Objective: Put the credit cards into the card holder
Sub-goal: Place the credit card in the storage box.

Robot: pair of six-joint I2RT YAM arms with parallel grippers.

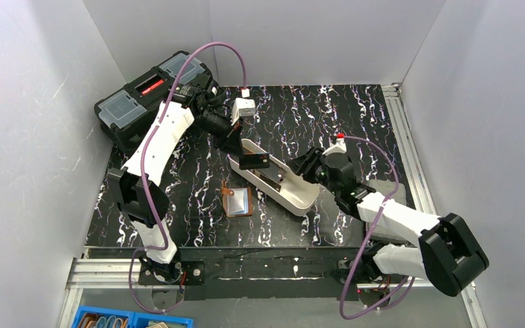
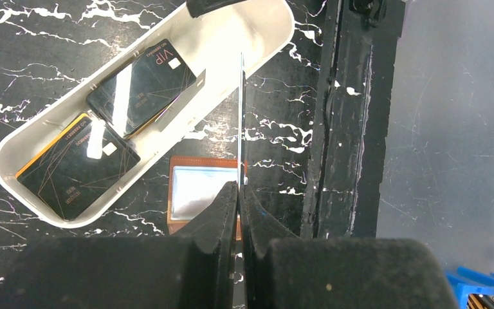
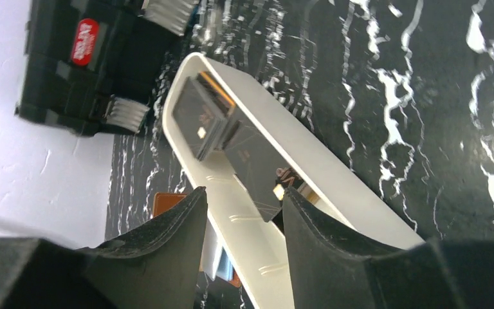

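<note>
1. Black, white-veined table (image 1: 383, 123): its surface looks slick; anything pushed sideways on it will likely skate rather than stay put.
2. Long white oblong plastic tray (image 1: 294, 200): the right fingers (image 3: 173, 238) stand well apart and hold nothing; I cannot tell whether they touch it; a nudge from that arm could swing the tray into the left arm's path.
3. Small brown leather card holder (image 1: 238, 202): it lies open on the table, blue-grey lining up, just beside the tray on the side of the arm bases; nothing pins it down; a card pressed in at a slant would probably shove it along or flip it.
4. Two dark glossy credit cards (image 2: 145, 90) lie flat in the tray; an orange edge shows under one, so more may lie beneath; a later pick could lift two at once.
5. Single thin dark card (image 1: 254, 161): the left fingers (image 2: 222, 212) are pressed shut on one end of it, above the tray's edge; the hold is short, so the card may pivot or slip on contact; no pocket mouth is visible, so a missed slot is the likeliest failure.
</note>
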